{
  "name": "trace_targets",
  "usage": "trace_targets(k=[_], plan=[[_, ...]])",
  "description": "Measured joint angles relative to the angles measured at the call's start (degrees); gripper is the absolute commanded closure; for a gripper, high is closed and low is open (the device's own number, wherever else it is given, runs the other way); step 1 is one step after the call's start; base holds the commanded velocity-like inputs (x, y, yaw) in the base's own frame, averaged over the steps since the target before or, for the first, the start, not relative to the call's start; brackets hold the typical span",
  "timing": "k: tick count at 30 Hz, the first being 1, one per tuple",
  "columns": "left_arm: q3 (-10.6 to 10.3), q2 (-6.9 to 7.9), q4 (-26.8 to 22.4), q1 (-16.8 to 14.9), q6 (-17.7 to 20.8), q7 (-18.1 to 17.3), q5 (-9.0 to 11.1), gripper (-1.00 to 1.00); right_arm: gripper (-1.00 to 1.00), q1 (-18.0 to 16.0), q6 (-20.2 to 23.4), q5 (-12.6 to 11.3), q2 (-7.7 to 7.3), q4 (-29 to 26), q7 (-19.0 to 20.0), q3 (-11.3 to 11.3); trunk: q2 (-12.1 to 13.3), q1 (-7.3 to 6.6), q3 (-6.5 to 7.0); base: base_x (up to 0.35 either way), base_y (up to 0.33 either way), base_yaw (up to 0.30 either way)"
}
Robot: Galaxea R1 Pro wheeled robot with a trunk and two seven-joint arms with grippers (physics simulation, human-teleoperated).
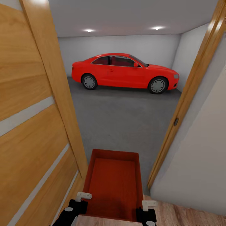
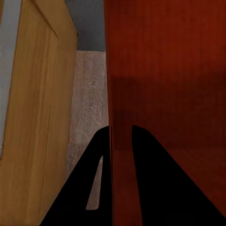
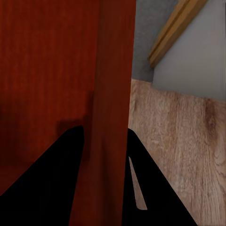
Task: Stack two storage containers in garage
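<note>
Storage container (image 1: pixel 113 185) held out front in the doorway, over the threshold to the garage floor (image 1: pixel 122 122) — rigid, likely light, best gripped on its long side walls. Left gripper (image 2: pixel 121 141) clamps the left wall, right gripper (image 3: pixel 104 141) the right wall — both arms low, symmetric.

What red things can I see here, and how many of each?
Orange-red storage container, held between the left gripper and right gripper: 1
Red car: 1
Total: 2
</note>
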Motion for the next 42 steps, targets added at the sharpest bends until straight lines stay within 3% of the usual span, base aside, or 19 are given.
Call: trace_targets(k=[42], plan=[[-0.3,0.02,0.4,0.0,-0.3,0.1,0.3,1.0,1.0,0.1,-0.1,0.0,-0.06,0.0,0.0,0.1,0.0,0.02,0.0,0.005,0.006,-0.105]])
